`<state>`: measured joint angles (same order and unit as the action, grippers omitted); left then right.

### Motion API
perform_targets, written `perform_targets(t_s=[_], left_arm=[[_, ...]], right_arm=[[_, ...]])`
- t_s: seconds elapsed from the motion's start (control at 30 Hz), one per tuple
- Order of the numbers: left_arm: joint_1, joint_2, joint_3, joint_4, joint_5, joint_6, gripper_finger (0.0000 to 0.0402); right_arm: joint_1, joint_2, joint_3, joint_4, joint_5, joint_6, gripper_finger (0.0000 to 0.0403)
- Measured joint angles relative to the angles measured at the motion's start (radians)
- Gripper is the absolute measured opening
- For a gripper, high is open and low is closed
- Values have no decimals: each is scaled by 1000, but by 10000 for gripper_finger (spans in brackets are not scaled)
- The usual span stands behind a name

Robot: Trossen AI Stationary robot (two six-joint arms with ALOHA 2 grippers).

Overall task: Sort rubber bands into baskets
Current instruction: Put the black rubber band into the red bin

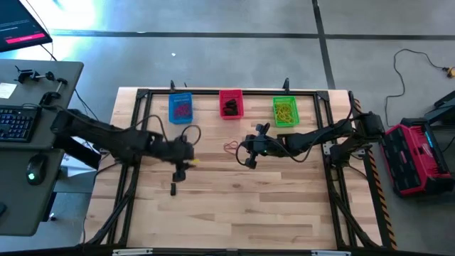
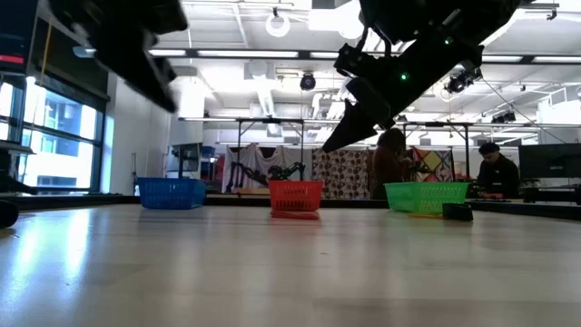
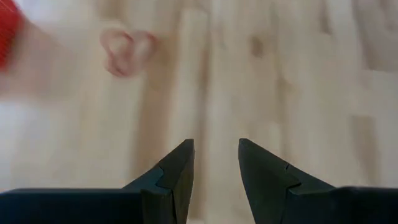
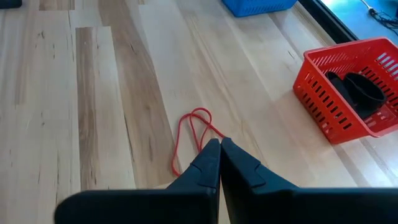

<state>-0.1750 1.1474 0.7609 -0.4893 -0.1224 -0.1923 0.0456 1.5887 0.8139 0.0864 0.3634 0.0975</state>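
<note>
From above, we see three baskets in a row along the far side of the wooden counter (image 1: 234, 206): the blue basket (image 1: 180, 108) holding red bands, the red basket (image 1: 230, 104) holding black bands, and the green basket (image 1: 284, 112) holding yellowish bands. A loose red rubber band (image 1: 231, 146) lies on the counter in front of the red basket, between the two arms. The left hand (image 1: 186, 158) sits well to the left of that band. The right hand (image 1: 248, 155) is just beside the band, on its right. A small dark object (image 1: 173, 188) lies on the counter nearer the front edge.

From counter height, we see the same three baskets lined up, blue (image 2: 171, 193), red (image 2: 295, 195) and green (image 2: 427, 196), with one dark hand (image 2: 338, 138) hanging above the counter between red and green. People are in the room behind.

From the left wrist, we see the left hand's fingers (image 3: 177, 171) spread apart with nothing between them, and the red band (image 3: 126, 51) blurred on the wood beyond.

From the right wrist, we see the right hand's fingers (image 4: 208, 163) pressed together and empty, their tips above the counter, short of the loose red band (image 4: 194, 134), which lies flat on the wood. They do not touch the band. The red basket (image 4: 348, 93) stands apart from it.
</note>
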Motion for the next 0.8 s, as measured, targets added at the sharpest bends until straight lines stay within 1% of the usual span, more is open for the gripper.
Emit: perform_targets(t_s=[0.1,0.23,0.33,0.57,0.63,0.7,0.8], left_arm=[[-79,0,0,-57,20,-181,119],[-187,0,0,-135,34,-497,119],[-268,3,0,-177,38,-667,119],[-403,38,-1,-253,36,-970,119],[-426,67,-1,-263,38,-1057,119],[-441,106,-1,-267,67,-1135,122],[-450,166,-1,-268,91,-1222,134]], right_arm=[[0,0,0,0,0,0,0],[0,0,0,0,0,0,0],[0,0,0,0,0,0,0],[0,0,0,1,1,-11,0],[0,3,0,5,5,-11,0],[0,7,0,5,6,-11,0],[0,21,0,8,7,-27,0]])
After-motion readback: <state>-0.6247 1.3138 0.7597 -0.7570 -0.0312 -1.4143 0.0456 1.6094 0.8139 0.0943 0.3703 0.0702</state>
